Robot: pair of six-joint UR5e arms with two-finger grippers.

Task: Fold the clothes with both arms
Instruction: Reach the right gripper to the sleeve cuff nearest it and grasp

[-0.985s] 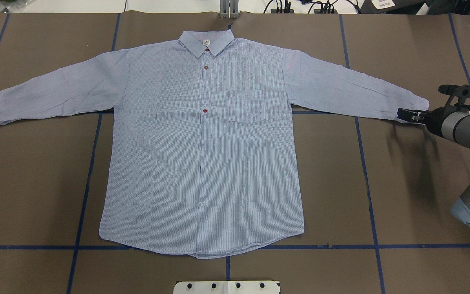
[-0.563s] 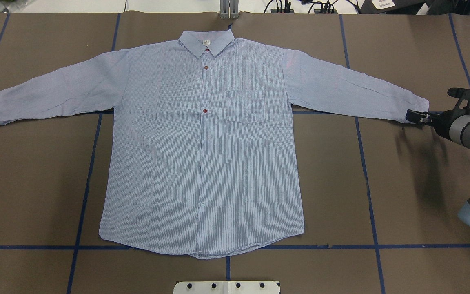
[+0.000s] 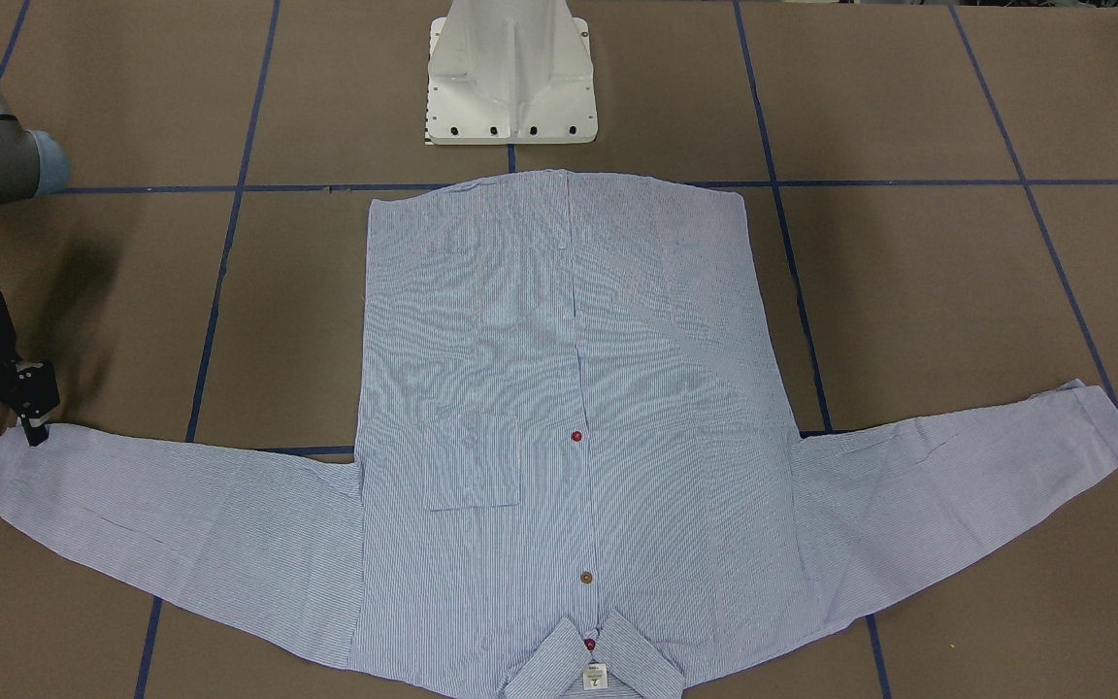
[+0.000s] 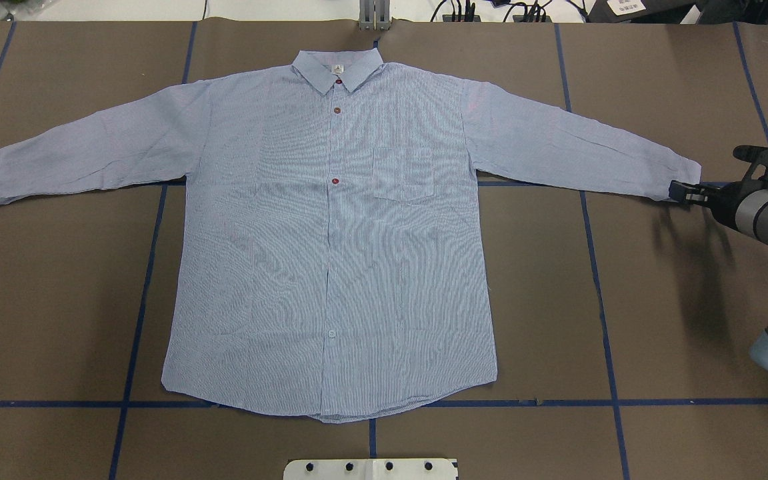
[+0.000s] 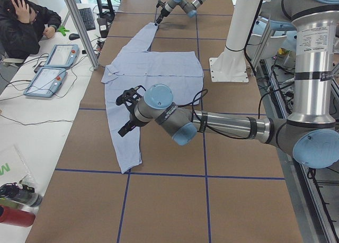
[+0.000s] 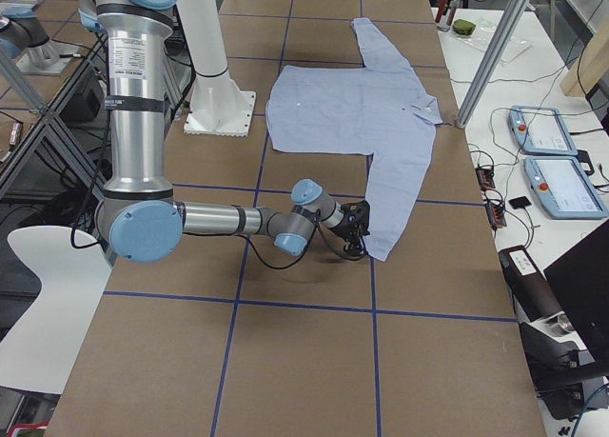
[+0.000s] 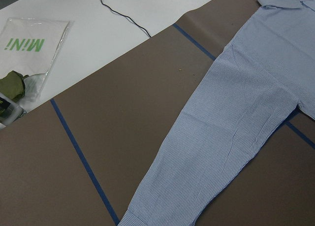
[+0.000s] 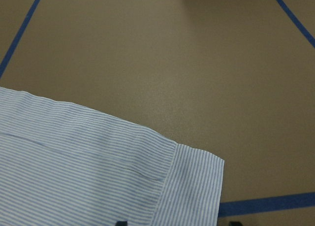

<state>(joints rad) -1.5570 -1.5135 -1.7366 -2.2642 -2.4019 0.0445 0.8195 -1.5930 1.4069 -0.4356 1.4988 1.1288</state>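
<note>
Right claw drawn back to cuff edge of shirt, spread open, left claw state unclear

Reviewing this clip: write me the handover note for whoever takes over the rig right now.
Right gripper: open, low at the cuff on the robot's right side, nothing gripped yet.
Left gripper: above the other sleeve; whether it is open or shut cannot be told.
Shirt: flat on the table, front up, both sleeves spread out.
Done: nothing folded.
Left: grasp the sleeves, fold them in, then fold the body.
</note>
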